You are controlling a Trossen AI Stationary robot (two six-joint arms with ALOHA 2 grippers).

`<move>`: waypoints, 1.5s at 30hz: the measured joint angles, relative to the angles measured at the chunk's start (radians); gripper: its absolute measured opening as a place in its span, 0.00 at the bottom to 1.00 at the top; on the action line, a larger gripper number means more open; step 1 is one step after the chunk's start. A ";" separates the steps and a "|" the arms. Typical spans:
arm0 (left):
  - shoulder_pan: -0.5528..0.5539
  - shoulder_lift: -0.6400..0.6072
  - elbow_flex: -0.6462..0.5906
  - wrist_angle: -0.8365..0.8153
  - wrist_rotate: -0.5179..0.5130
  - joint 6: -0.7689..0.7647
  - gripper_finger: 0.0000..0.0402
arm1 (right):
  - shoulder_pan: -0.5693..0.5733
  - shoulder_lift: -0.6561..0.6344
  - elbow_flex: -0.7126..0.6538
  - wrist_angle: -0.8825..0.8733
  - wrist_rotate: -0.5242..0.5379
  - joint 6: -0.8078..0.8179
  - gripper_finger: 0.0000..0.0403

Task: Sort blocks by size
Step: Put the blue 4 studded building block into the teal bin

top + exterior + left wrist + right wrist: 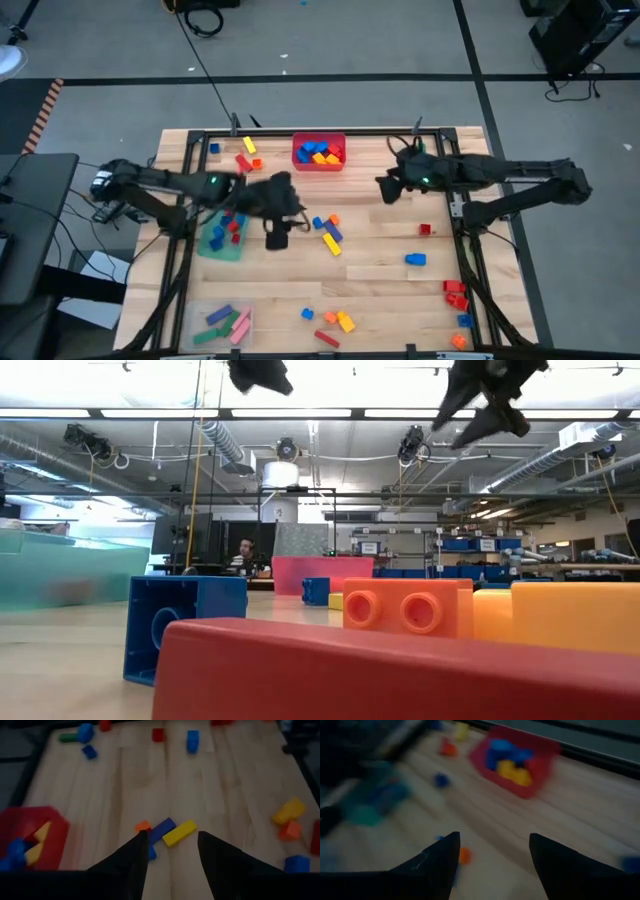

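- The left gripper (278, 236) hangs above the middle of the wooden table (380, 270), just beside the green bin (220, 240); its fingers (132, 865) stand apart with nothing between them.
- Ahead of those fingers in the left wrist view lie a yellow bar (179, 833), a blue bar (162, 829) and a small orange block (142, 826), close together.
- The right gripper (385, 190) hovers over the table's far side, right of the red bin (319, 152); its fingers (437, 862) are spread wide and empty.
- The red bin holds blue, yellow-orange and red blocks (320, 153).
- The green bin holds small red and blue blocks.
- The clear bin (219, 325) at the near left holds long green, pink and blue bars.
- Loose blocks lie scattered over the table, with a cluster by the near right edge (456, 295).
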 joint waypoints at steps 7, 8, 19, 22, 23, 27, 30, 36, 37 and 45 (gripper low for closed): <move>0.263 -0.075 -0.172 0.157 0.243 0.136 0.44 | -0.180 0.163 0.097 -0.287 -0.019 0.163 0.62; 0.295 -0.101 -0.205 0.171 0.243 0.137 0.44 | -0.214 0.188 0.097 -0.313 -0.047 0.177 0.62; 0.476 -0.407 -0.450 0.304 0.135 0.071 0.44 | -0.498 0.459 0.093 -0.389 -0.119 0.165 0.62; 0.477 -0.442 -0.470 0.299 0.073 0.016 0.44 | -0.564 0.508 0.069 -0.345 -0.135 0.169 0.63; 0.477 -0.447 -0.473 0.296 0.062 0.003 0.44 | -0.580 0.521 0.057 -0.321 -0.146 0.167 0.64; 0.475 -0.456 -0.473 0.299 0.058 -0.040 0.44 | -0.621 0.538 -0.001 -0.219 -0.169 0.178 0.65; 0.474 -0.454 -0.473 0.296 0.059 -0.045 0.44 | -0.645 0.541 -0.049 -0.169 -0.168 0.189 0.67; 0.473 -0.453 -0.473 0.296 0.062 -0.046 0.44 | -0.669 0.541 -0.122 -0.022 -0.178 0.187 0.70; 0.473 -0.453 -0.473 0.297 0.062 -0.043 0.44 | -0.669 0.541 -0.131 -0.003 -0.179 0.184 0.71; 0.473 -0.452 -0.473 0.297 0.060 -0.041 0.44 | -0.686 0.541 -0.192 0.033 -0.183 0.184 0.69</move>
